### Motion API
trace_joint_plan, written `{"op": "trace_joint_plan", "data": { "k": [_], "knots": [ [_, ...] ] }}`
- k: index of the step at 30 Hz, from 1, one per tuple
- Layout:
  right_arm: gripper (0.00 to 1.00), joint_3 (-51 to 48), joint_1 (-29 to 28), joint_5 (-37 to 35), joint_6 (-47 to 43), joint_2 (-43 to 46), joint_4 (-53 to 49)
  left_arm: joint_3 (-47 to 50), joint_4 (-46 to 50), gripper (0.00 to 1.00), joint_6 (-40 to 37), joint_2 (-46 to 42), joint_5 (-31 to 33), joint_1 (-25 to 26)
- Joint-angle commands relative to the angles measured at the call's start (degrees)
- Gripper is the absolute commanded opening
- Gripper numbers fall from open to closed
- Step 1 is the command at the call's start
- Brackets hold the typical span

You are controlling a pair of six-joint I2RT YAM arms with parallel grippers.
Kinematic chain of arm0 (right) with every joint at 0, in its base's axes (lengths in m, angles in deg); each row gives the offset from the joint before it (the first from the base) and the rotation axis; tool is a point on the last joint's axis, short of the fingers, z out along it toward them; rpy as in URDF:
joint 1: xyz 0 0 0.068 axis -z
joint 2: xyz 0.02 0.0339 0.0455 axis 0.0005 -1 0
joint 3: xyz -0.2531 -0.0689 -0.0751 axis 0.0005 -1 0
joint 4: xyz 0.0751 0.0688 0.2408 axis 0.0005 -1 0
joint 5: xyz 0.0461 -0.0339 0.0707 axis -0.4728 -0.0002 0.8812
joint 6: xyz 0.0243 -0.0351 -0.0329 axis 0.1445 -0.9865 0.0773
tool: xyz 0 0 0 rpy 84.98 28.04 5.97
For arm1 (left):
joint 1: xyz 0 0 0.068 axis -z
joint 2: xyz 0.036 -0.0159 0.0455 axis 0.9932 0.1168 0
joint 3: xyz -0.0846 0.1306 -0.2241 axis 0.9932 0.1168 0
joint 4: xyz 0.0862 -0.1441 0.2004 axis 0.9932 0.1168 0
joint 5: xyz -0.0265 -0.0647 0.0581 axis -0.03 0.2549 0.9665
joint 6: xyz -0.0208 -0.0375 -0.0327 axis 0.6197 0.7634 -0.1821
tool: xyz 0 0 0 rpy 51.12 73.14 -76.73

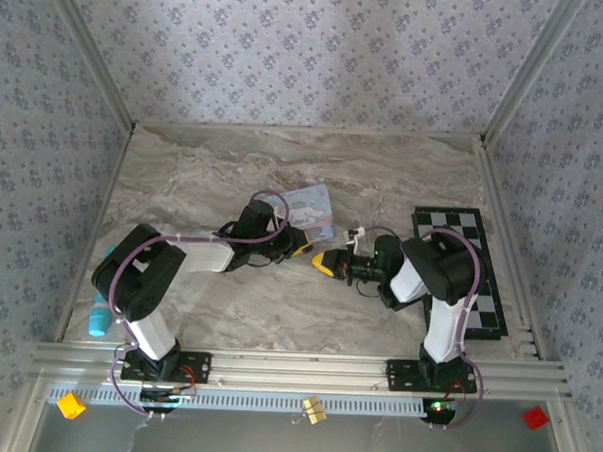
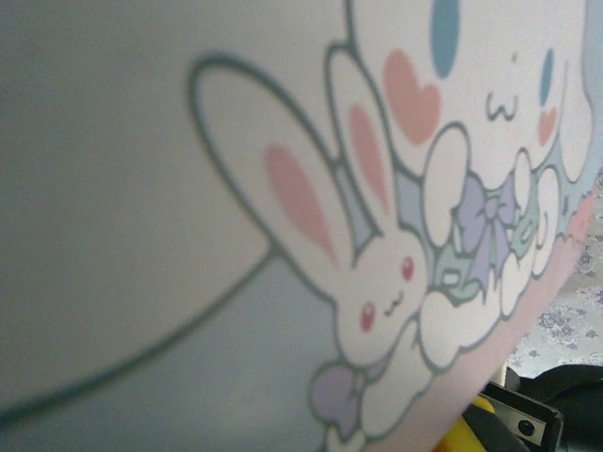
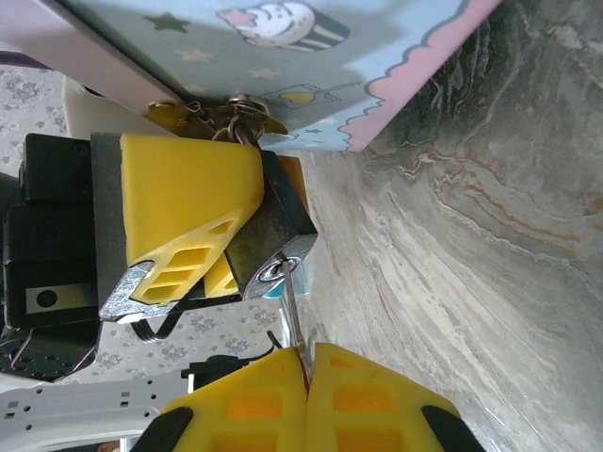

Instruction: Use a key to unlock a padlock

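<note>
The padlock (image 3: 275,234), a small dark block with a pale metal keyhole face, hangs by its shackle from the hasp of a pastel cartoon tin (image 3: 311,75). My left gripper (image 1: 301,248) is shut on the padlock, its yellow fingers (image 3: 188,202) clamping the body on both sides. The thin metal key (image 3: 294,315) stands with its tip in the keyhole. My right gripper (image 3: 307,354) is shut on the key's head, just below the padlock. From above, the two grippers meet nose to nose, the right gripper (image 1: 324,263) facing left. The tin's printed side (image 2: 188,188) sits very close to the left wrist camera.
The tin (image 1: 312,208) lies mid-table behind the grippers. A black-and-white chessboard (image 1: 479,284) lies at the right edge and a teal object (image 1: 99,317) at the left. On the front rail sit a yellow block (image 1: 70,405), a brass-coloured lock (image 1: 314,410) and a red block (image 1: 535,417).
</note>
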Motion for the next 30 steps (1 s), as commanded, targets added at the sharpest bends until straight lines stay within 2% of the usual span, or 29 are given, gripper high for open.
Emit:
{"op": "trace_joint_plan", "data": {
  "k": [1,10,30],
  "knots": [
    [0.0,1.4,1.2,-0.2,1.2,0.9,0.7,0.0,-3.5,0.0,1.3,-2.2,-5.4,1.4],
    [0.0,1.4,1.5,-0.9,2.5,2.5,0.7,-0.3,-5.1,0.0,1.0,-2.3,-5.5,2.2],
    [0.0,1.2,1.1,-1.3,1.5,5.5,0.7,-1.3,-3.3,0.12,-0.3,1.0,-4.0,3.8]
  ]
}}
